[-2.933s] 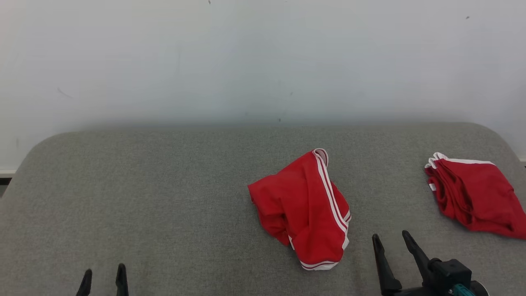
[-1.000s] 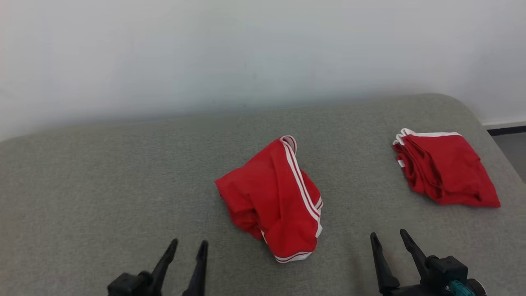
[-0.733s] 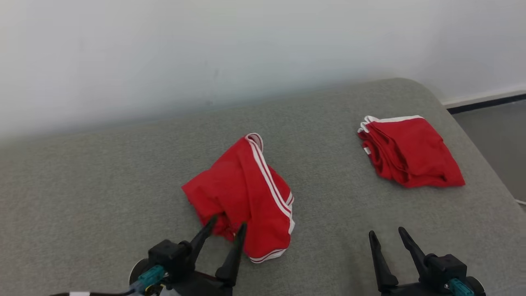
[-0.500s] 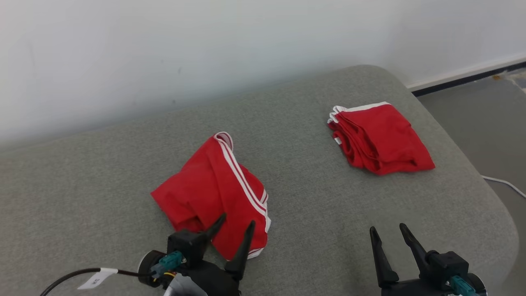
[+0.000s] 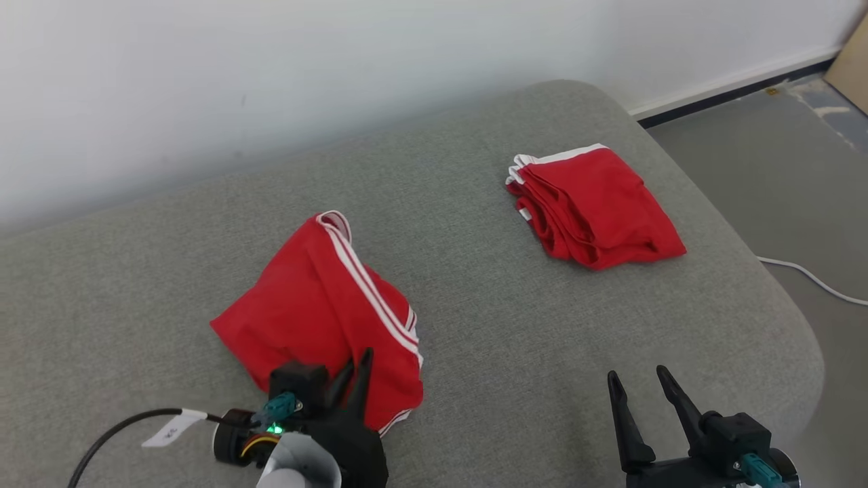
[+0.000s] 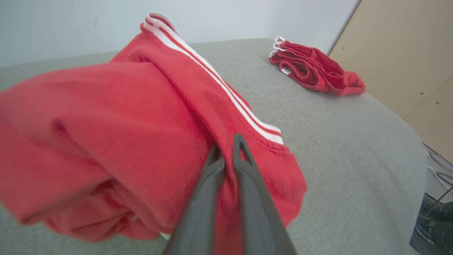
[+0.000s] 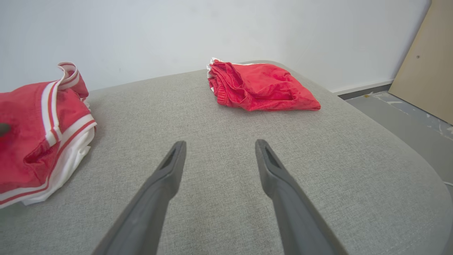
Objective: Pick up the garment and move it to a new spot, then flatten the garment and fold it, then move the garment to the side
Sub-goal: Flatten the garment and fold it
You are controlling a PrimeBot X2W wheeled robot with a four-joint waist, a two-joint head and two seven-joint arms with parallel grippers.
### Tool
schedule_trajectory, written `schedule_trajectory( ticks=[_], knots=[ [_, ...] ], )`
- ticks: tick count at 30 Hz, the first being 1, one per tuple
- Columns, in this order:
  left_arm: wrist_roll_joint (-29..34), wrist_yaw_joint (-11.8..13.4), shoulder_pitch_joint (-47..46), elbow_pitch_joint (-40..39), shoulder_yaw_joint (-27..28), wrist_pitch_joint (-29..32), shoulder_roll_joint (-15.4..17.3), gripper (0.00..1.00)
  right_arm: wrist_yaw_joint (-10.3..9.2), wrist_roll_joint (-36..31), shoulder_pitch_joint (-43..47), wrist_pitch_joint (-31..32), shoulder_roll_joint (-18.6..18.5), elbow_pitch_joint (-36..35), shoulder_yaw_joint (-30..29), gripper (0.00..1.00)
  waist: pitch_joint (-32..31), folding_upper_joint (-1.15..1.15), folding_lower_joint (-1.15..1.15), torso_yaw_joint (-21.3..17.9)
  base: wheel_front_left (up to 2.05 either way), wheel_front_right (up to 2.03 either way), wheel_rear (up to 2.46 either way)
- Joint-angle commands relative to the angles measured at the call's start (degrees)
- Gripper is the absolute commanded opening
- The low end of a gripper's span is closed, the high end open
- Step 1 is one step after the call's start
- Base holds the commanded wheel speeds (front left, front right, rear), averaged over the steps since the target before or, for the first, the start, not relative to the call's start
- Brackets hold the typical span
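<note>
A crumpled red garment (image 5: 319, 298) with white stripes lies left of centre on the grey cushioned surface (image 5: 508, 325). My left gripper (image 5: 356, 369) is at its near edge, and the fingers are almost together. In the left wrist view the left gripper (image 6: 226, 141) pinches a fold of the red garment (image 6: 106, 106) between its two fingers. My right gripper (image 5: 634, 376) stands open at the lower right, over bare cushion. The right wrist view has the right gripper (image 7: 220, 142) wide apart with nothing between its fingers, and the garment (image 7: 35, 124) at the left edge.
A second red garment (image 5: 593, 203), folded, lies at the far right of the cushion, near its rounded edge. Beyond that edge is grey floor (image 5: 780, 169) with a white cable (image 5: 807, 271). A pale wooden board (image 6: 400, 53) stands at the right. A white wall runs behind.
The head camera has turned right. My left gripper reached forward onto the garment's near edge and its fingers closed on the cloth. The right gripper stayed open.
</note>
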Motion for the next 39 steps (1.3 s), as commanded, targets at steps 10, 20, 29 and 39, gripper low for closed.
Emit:
schedule_trajectory(
  ticks=[10, 20, 29, 39],
  knots=[
    [-4.9, -5.4, -12.9, -6.6, -4.1, -3.8, -2.8, 0.00, -0.12, 0.5, -0.8, -0.4, 0.4, 0.9, 0.4, 1.00, -1.5, -0.01, 0.00, 3.7, 0.00, 0.00, 0.00],
    [-17.0, -3.2, -28.4, -19.2, -6.5, -8.5, -2.8, 0.00, -0.12, 0.5, 0.2, -0.3, 0.4, 1.3, 0.5, 1.00, -3.4, -0.01, 0.00, 6.3, 0.00, 0.00, 0.00],
    [-22.0, 1.4, -21.4, -14.9, -0.4, -11.2, -0.1, 0.00, -0.12, 0.6, 0.9, -0.1, 0.4, 0.7, 0.1, 1.00, -4.3, -0.01, 0.00, 13.7, 0.00, 0.00, 0.00],
    [-24.3, 5.1, -4.3, 2.3, 10.2, -11.9, 6.6, 1.00, -0.12, 0.5, 0.3, 0.3, 0.4, 0.7, 1.0, 1.00, -4.1, -0.01, 0.00, 17.7, 0.00, 0.00, 0.00]
  ],
)
